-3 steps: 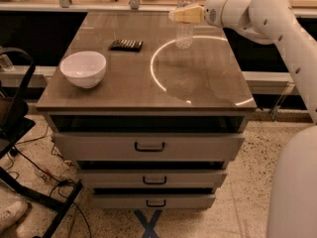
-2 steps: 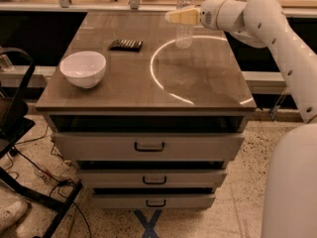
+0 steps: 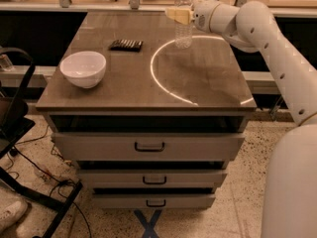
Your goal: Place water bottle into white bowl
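Water bottle: gripper sits at its upper body, well below the cap, upper centre of frame. Can't tell if it's clamped or only around it. Bottle looks upright, base on the table. Probably light and thin-walled, buckles if squeezed hard, slick on the ribs. Best hold is the stiffer part near the neck, moderate force. Clear ribbed plastic, white cap. White bowl is well apart, at frame left. Bottle will likely stay upright once inside.
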Robot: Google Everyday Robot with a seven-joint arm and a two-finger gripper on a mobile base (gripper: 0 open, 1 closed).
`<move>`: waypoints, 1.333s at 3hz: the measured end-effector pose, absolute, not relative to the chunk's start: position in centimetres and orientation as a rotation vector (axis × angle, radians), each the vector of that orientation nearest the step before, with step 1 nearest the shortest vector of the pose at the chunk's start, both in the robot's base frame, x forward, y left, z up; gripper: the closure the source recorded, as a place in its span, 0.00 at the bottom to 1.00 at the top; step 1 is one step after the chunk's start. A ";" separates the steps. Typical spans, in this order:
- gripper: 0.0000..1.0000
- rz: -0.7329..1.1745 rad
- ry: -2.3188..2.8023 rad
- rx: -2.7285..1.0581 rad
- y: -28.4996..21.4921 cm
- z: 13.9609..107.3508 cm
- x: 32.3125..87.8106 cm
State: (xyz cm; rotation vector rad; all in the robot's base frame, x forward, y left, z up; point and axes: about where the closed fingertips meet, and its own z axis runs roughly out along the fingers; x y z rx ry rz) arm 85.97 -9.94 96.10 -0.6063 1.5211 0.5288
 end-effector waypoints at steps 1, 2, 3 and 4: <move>0.59 0.533 1.521 -0.609 -9.6 96.0 86.0; 0.83 0.537 1.521 -0.612 -9.3 95.9 86.0; 1.00 0.541 1.521 -0.614 -9.0 95.9 86.1; 1.00 0.541 1.521 -0.614 -8.9 95.8 86.1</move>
